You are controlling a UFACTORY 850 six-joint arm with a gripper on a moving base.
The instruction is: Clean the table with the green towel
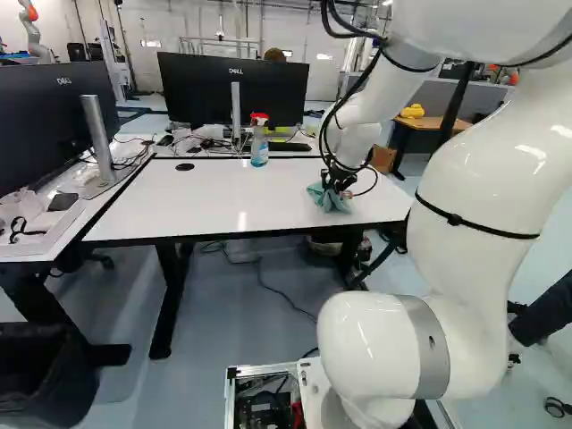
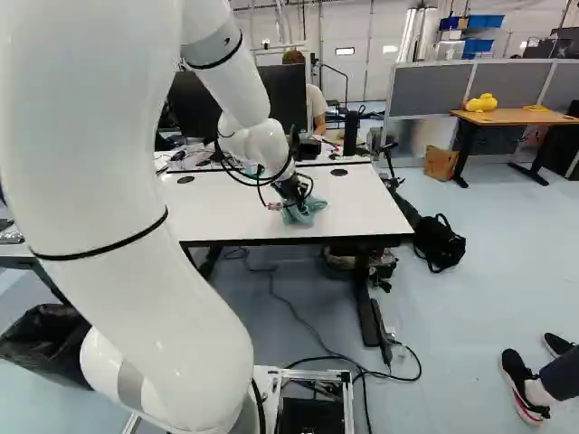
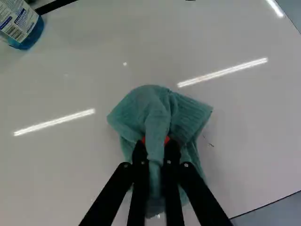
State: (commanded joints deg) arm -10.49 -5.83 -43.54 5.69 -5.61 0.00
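- Closest in is the white arm [image 1: 478, 206], rising from its joint on the base and reaching out over the white table [image 1: 214, 198].
- Down low at the left of the left base view there's a black bin [image 1: 40, 380], and a cable [image 1: 286, 299] snakes over the floor under the table.
- The gripper [image 2: 291, 192] is down at the tabletop, fingers pinched on a fold of the green towel [image 3: 146, 106], with a bit of orange pad [image 3: 167, 140] peeking out.
- Towel's bunched up on the table, toward the right end in the left base view and nearer the front edge than the back. There's a tiny dark speck [image 3: 210, 144] just beside it, fwiw.
- Spray bottle [image 1: 259, 150] with blue liquid and a red top stands upright near the table's far edge, well apart from the towel.
- Past that, a black monitor [image 1: 192, 89] on the desk behind.
- Way back in the right base view: a cardboard box [image 2: 441, 163] beside a wooden desk [image 2: 520, 117] with a yellow thing [image 2: 481, 102] on it.
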